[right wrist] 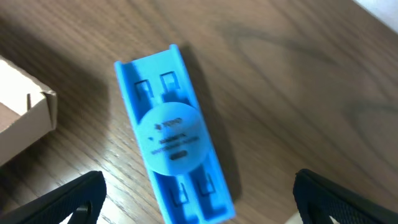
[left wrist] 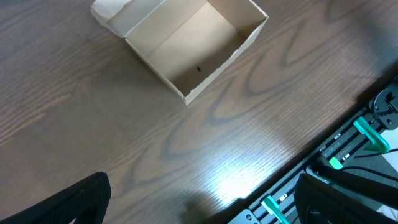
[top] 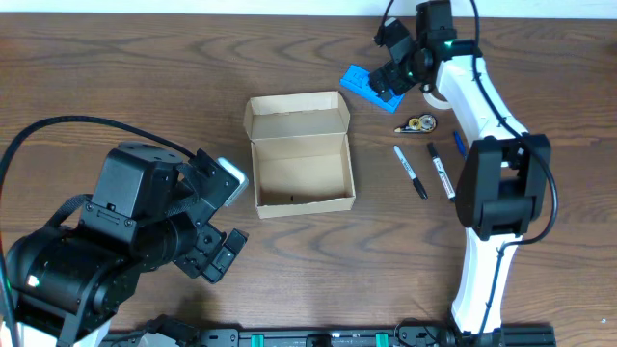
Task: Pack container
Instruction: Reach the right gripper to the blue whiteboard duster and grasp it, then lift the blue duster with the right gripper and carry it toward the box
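At the middle of the wood-grain surface (top: 116, 58), the tan container (top: 301, 169) sits with its flap lid open. Both the left gripper (left wrist: 199, 205) and right gripper (right wrist: 199, 199) gape wide, holding nothing.

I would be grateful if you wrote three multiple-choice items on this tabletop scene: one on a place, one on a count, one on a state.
1. Where does the bright blue rectangular plastic piece lie?
A. inside the box
B. on the wooden table beyond the box's far right corner
C. by the left arm

2. How many black marker pens lie right of the box?
A. two
B. five
C. none

3. What state is the tan cardboard box in?
A. taped shut
B. crushed flat
C. open, flap folded back

Key: 1 B, it lies under the right gripper; 2 A, a parallel pair; 3 C, bare floor visible.
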### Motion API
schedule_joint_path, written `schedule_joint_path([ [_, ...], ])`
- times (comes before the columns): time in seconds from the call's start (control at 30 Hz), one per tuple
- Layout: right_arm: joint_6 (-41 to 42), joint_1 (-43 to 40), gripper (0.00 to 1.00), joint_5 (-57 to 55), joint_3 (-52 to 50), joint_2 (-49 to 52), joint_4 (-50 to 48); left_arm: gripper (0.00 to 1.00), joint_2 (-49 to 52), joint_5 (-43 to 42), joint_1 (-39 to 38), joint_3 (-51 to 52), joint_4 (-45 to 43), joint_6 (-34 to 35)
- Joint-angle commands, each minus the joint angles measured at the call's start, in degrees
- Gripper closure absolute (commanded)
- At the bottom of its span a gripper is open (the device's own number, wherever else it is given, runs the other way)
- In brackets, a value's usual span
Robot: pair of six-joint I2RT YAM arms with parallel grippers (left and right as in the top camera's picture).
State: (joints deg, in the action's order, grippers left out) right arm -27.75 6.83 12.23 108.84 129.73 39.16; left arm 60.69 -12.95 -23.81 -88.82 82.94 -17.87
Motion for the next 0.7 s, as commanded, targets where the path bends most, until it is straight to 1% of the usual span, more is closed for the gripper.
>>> schedule_joint_path([
  [0.0,-2.89,1.20,0.01,1.31,1.42,2.23,-0.15,0.05,-0.07,-0.20,0.17,-1.01,0.22,-0.35],
  [0.43,-3.21,1.51,0.01,0.70,1.40,6.84,-3.74,0.05,-0.07,-0.20,0.17,-1.01,0.22,-0.35],
  [0.67,-3.17,1.51,0.01,0.70,1.40,9.03,-3.61,0.05,-0.07,-0.20,0.17,-1.01,0.22,-0.35],
])
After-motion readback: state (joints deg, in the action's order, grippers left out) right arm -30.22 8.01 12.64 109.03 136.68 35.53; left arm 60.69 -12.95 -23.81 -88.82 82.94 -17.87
